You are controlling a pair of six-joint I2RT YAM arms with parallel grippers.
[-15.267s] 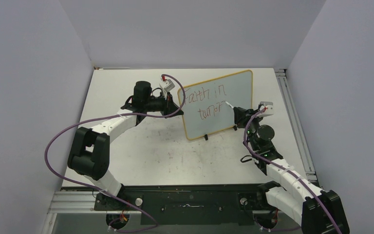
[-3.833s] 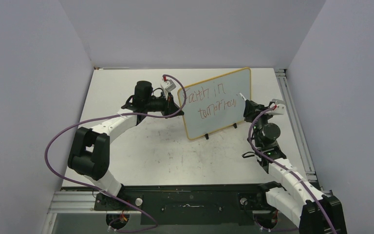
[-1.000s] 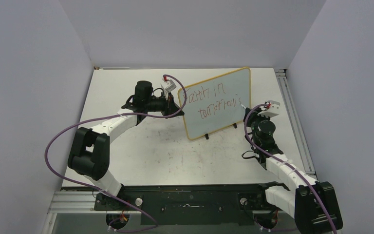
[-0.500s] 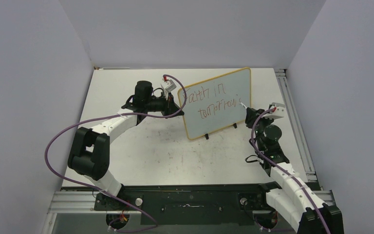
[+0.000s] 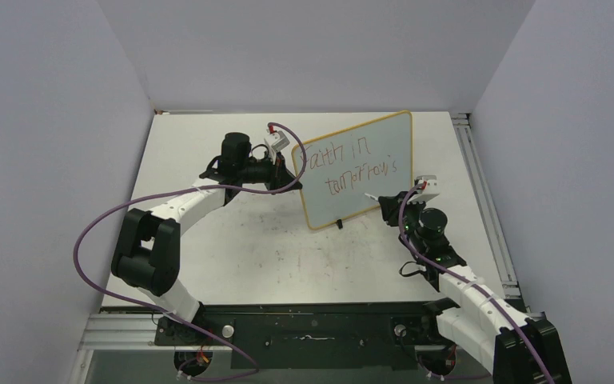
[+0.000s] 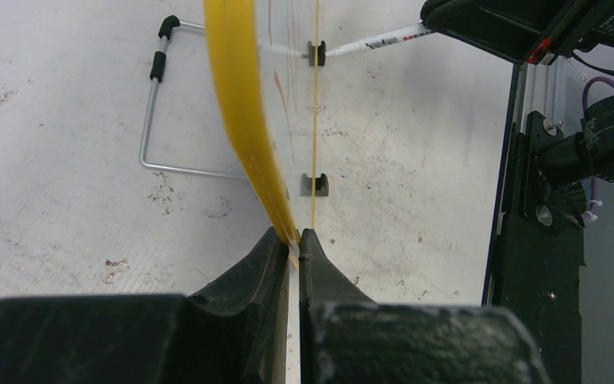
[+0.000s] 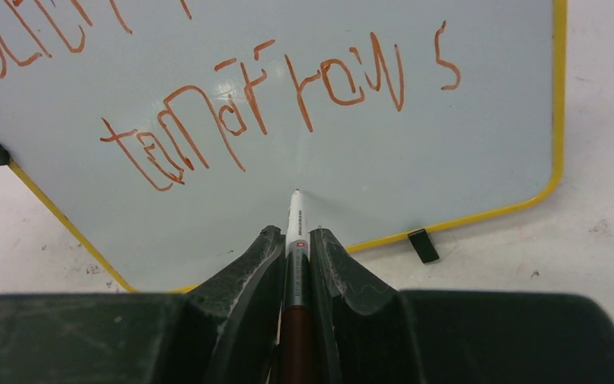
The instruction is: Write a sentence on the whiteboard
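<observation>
The whiteboard (image 5: 398,138) is standing upright near the centre of the desk (image 5: 232,256), its face angled toward 5 o'clock. The left hand (image 6: 294,240) is clamping the board's 9 o'clock edge, fingers closed on it. The right hand (image 7: 296,244), by the board's lower edge toward 5 o'clock, is gripping one marker (image 7: 296,214), its tip at the bare strip under the writing. The sentence (image 7: 288,88) is occupying two lines, and the second is reading "tomorrow s". Bare desk is lying open at 6 and 12 o'clock of the board. Only the left wrist view is showing the wire stand (image 6: 152,120) behind the board and both black feet (image 6: 314,184). The right wrist view is showing one foot.
</observation>
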